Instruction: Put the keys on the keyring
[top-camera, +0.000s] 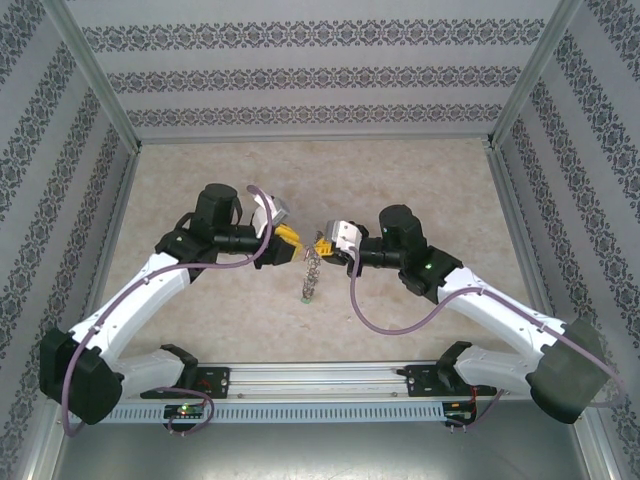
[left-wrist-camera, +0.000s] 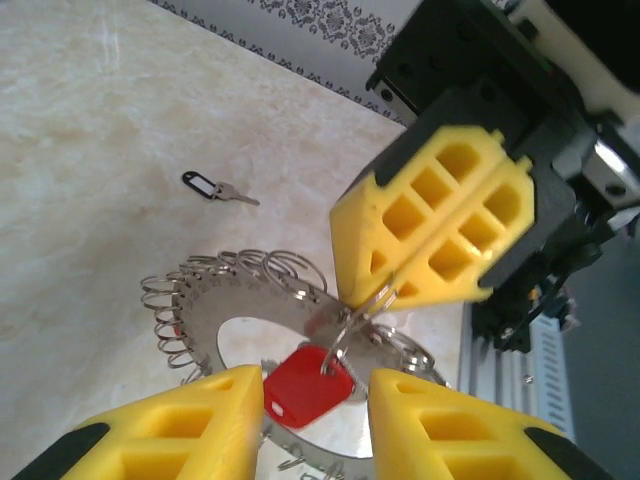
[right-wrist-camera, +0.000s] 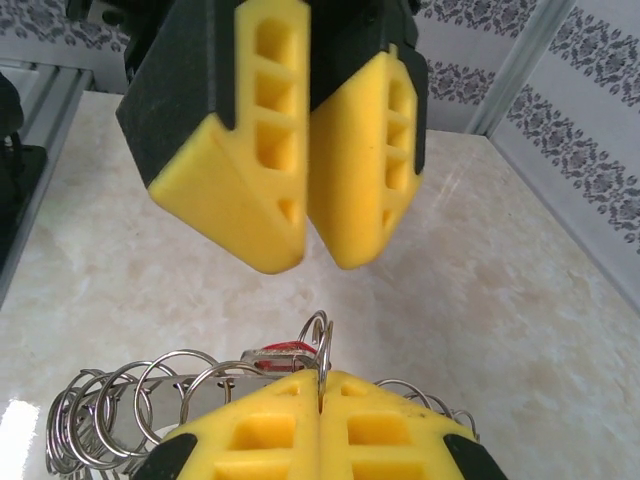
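The left gripper (left-wrist-camera: 315, 378) has its yellow fingers parted, released, flanking the red oval plastic key head (left-wrist-camera: 303, 392), which hangs on a wire loop; its blade direction cannot be determined. The large flat grey metal keyring (top-camera: 310, 275) hangs edge-on between the grippers, long axis toward the arm bases. The right gripper (right-wrist-camera: 320, 385) is clenched on a rim loop.

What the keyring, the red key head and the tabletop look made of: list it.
Keyring: metal, likely steel; silver-grey, with mirror-like glints on the flat ring and wire loops. Red key head: probably plastic; uniform red, smooth, soft sheen. Tabletop: cream, veined like marble, glossy; stone or printed laminate, cannot tell.
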